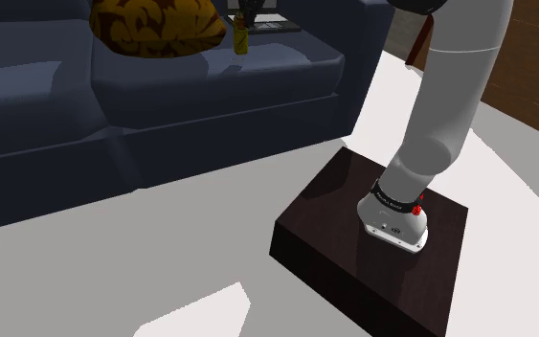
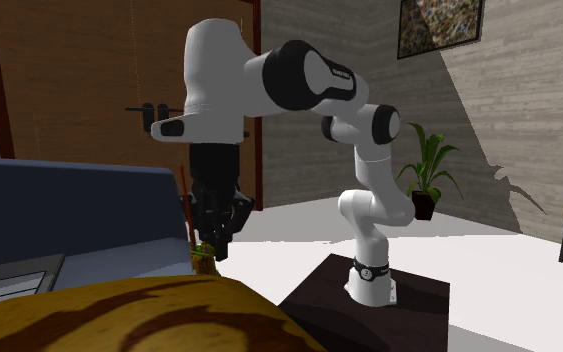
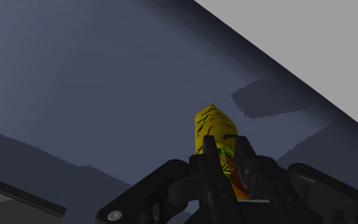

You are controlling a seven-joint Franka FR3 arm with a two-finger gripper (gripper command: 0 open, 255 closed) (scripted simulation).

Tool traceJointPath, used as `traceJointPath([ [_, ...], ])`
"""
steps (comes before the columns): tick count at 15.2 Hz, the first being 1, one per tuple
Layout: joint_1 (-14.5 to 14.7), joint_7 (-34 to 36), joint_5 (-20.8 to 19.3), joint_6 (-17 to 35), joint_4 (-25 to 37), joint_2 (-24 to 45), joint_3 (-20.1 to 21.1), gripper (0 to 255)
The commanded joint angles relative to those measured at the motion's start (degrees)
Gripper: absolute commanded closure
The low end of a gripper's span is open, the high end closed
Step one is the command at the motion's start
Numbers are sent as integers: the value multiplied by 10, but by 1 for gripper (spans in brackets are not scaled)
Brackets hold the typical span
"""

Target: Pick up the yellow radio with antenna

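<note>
My gripper (image 3: 226, 160) is pinching the radio (image 3: 215, 127). In the wrist view its two black fingers (image 3: 204, 167) press against either side of the radio's upper half, while the yellow lower part, streaked with dark lines, stands out beyond the tips. A patch of orange shows low down between the fingers.

In the shoulder view the radio (image 1: 241, 38) stands upright over the seat of the dark blue sofa (image 1: 210, 91), near the top middle of that view, with my gripper (image 1: 243, 11) coming straight down onto it from the top edge. I cannot tell whether its base touches the seat or hangs just above it.

A big yellow-and-brown patterned cushion (image 1: 157, 27) lies on the same seat, just beside the radio on the view's left, and a flat grey-and-black thing (image 1: 269, 21) sits behind the radio.

In the second exterior view my arm (image 2: 299, 80) arches over from the dark stand (image 2: 369, 300) and the gripper (image 2: 214, 238) points down at the radio (image 2: 204, 258), which peeks out behind the cushion (image 2: 159, 315) in the foreground.
</note>
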Motion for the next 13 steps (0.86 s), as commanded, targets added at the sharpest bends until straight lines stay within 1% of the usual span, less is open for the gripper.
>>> traceJointPath([
  [1, -1, 2, 1, -18, 25, 6, 0, 255],
  [6, -4, 5, 2, -64, 84, 20, 0, 255],
  [11, -9, 8, 5, -115, 157, 42, 0, 255],
  [13, -9, 8, 5, -116, 159, 43, 0, 255],
])
